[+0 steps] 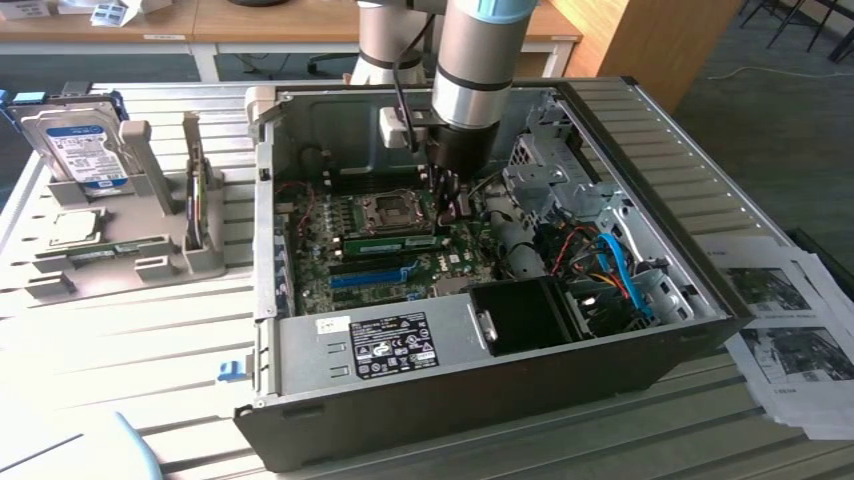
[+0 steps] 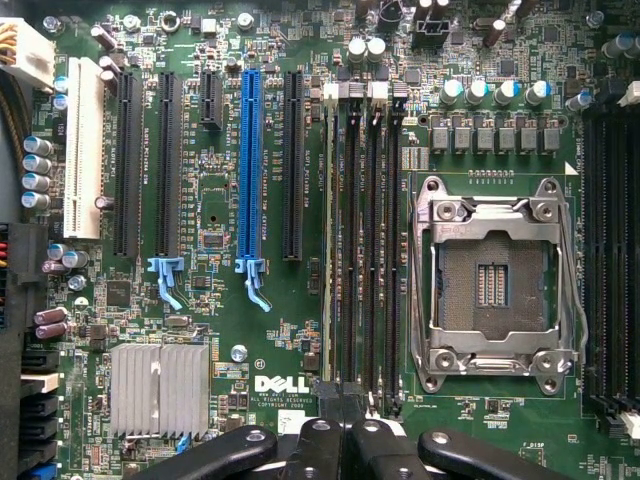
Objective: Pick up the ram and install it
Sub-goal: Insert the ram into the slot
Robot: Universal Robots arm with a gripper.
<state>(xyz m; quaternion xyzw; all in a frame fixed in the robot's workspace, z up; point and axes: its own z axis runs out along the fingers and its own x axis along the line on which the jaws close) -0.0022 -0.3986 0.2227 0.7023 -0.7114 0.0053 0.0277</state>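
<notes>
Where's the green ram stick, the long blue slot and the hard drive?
ram (image 1: 394, 243): exterior view, middle of its green board.
long blue slot (image 2: 249, 160): wrist view, middle of its length.
hard drive (image 1: 80, 150): exterior view, on its label.

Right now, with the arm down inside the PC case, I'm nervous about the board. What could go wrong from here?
1. The shut gripper sits low over the memory slots, beside the bare CPU socket; a sideways slip could strike it.
2. The ram stands in its slot, but whether it is fully seated cannot be told; an uneven push might tilt it.
</notes>
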